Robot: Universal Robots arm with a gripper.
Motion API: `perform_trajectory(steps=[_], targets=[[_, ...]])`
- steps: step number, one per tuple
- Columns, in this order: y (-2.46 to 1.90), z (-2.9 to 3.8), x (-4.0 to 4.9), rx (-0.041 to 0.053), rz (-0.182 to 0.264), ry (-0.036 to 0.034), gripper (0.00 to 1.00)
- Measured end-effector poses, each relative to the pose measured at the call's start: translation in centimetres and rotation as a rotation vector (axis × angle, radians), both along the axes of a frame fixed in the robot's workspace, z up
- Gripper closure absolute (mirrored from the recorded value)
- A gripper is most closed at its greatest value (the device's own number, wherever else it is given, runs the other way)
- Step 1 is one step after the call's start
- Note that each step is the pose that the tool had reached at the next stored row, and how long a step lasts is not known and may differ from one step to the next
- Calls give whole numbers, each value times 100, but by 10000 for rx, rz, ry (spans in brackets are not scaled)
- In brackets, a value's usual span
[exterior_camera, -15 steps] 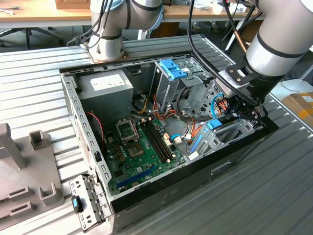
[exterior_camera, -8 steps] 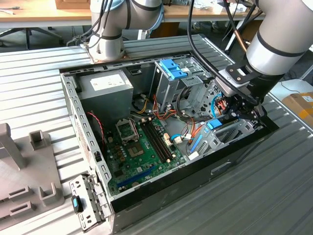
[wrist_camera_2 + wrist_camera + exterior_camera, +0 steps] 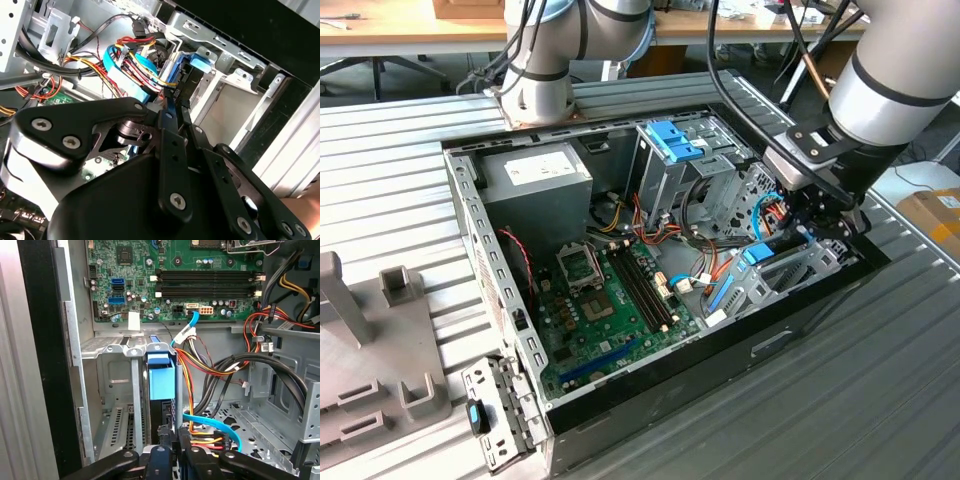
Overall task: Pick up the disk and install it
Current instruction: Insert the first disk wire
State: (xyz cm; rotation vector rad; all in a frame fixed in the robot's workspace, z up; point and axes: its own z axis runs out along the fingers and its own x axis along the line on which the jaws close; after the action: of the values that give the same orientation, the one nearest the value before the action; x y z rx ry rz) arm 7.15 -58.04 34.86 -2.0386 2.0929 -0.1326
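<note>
With the open computer case [image 3: 510, 330] lying on the slatted table [image 3: 410, 150], install is in hand: the disk [image 3: 161, 377] stands on edge in the drive cage [image 3: 112, 347] slot beside the motherboard [image 3: 175, 280]. The gripper [image 3: 176, 440] is pinched narrow on its end. It looks part-seated; the next move needs a straight push along the slot, clear of the cables [image 3: 210, 370].

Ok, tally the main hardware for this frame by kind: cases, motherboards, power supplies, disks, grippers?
Computer case: 1
Motherboard: 1
Power supply: 1
Disk: 1
Gripper: 1
Total: 5
</note>
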Motion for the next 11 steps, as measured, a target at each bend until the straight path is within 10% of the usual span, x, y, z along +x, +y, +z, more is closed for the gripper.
perform_trajectory(steps=[11], targets=[[-2, -1, 42, 1, 204, 0, 83]])
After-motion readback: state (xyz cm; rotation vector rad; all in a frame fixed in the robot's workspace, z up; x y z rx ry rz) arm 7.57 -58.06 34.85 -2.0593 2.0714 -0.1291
